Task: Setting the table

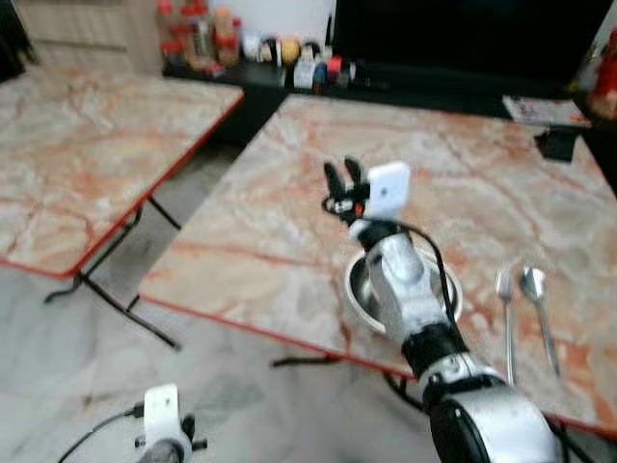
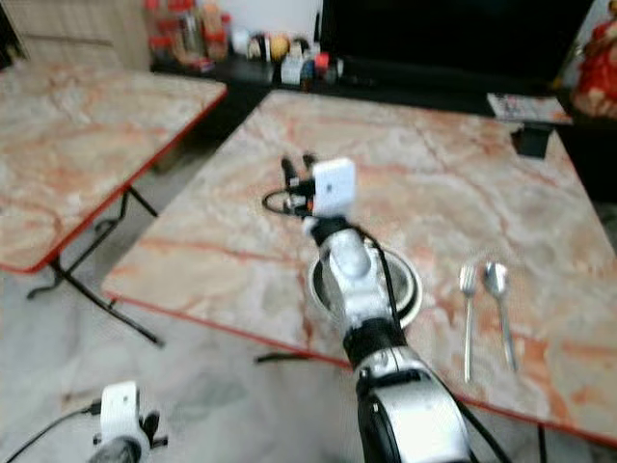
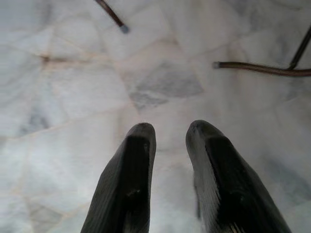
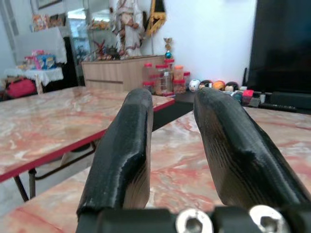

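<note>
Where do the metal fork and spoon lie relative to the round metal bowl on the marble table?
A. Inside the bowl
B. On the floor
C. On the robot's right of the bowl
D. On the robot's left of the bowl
C: the metal fork and spoon lie side by side on the marble table, on the robot's right of the round metal bowl.

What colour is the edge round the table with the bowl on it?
Red: a thin red trim runs along the marble-patterned table edge, clearest in the left eye view.
</note>
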